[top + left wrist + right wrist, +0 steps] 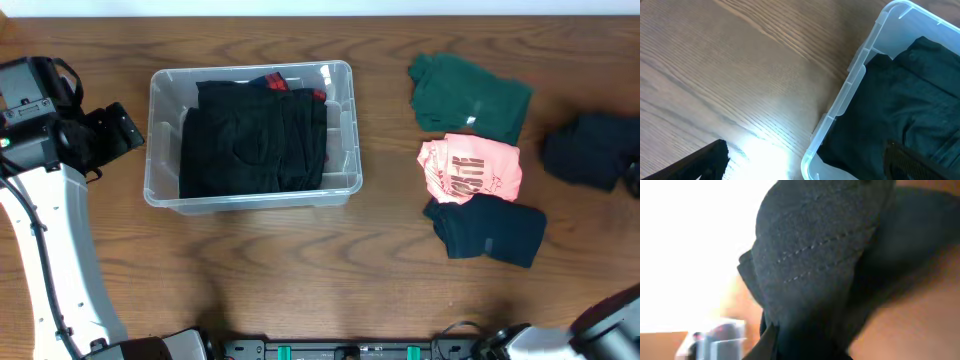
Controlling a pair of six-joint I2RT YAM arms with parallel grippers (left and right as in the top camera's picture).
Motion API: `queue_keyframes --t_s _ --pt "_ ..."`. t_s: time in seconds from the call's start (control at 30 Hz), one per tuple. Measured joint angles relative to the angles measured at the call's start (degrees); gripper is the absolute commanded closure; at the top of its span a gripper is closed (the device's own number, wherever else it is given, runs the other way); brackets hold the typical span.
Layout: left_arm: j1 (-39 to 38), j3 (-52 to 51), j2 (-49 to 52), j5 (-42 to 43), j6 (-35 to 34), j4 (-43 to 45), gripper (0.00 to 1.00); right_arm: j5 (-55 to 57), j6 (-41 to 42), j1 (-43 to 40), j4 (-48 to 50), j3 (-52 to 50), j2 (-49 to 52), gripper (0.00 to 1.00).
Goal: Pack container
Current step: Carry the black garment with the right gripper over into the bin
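Presently, a clear, colourless rectangular plastic container [340, 75] with rounded corners is seen left of centre in the upper half of the overhead frame, standing on the brown wood-grain bench [300, 270]. A folded black fabric garment [250, 140] is laid inside it, covering most of its floor. A sliver of red cloth [275, 82] is shown at that garment's upper edge.

At the far left of the overhead frame the left fingers [118, 130] are found near the container's left wall, not touching it. In the left wrist view they are seen as two dark tips in the lower corners [705, 162], spread wide apart. The bench, a corner of the container [855, 80] and part of the black garment are seen between them.

In the right half of the overhead frame three folded garments are set in a column. A dark green one [470, 95] is uppermost, a salmon-pink one with darker print [470, 170] lies below it, and a dark navy one [487, 230] is lowest, each touching the next. At the right edge a blurred charcoal garment [592, 150] is seen, apart from the column.

The right wrist view is filled by blurred dark grey stitched cloth [815, 255]. The right fingers are clamped on the cloth.
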Motion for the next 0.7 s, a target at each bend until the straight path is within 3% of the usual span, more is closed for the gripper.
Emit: queue_keyframes --t_s 0.27,0.7 --pt "0.0 0.0 0.0 0.02 -0.02 -0.02 0.02 -7.93 15.5 17.42 16.76 0.09 -6.82 0.99" --pt "0.0 0.0 0.0 0.0 0.0 0.0 0.02 -1.25 34.77 59.32 59.54 0.07 0.59 0.99"
